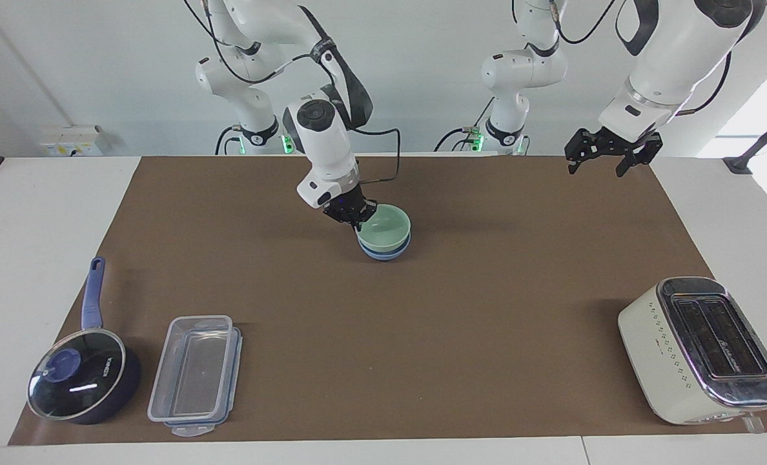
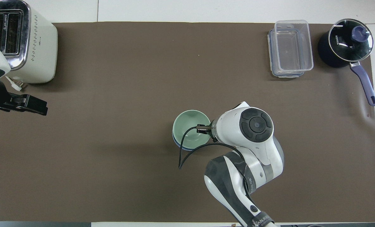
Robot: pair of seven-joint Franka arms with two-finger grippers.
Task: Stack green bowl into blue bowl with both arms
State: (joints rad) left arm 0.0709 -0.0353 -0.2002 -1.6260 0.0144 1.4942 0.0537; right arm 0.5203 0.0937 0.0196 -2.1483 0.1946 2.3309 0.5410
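Brown mat (image 1: 487,323) | toaster (image 1: 700,349), container (image 1: 196,371), saucepan (image 1: 83,378) well apart from bowls (image 1: 385,234)

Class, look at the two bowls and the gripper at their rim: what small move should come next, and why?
Probably the right gripper should lower the green bowl into the blue bowl: the green bowl is still held just above the blue bowl, with the gripper at its rim. The left gripper waits in the air near the table's edge.

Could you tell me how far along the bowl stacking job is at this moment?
Mostly done: the green bowl is held just over the blue bowl, whose rim shows just beneath it. In hand: the right gripper is at the green bowl's rim on the side toward the right arm's end. Left: lowering the green bowl, letting go and backing away. The left gripper waits in the air, open, over the left arm's end of the table.
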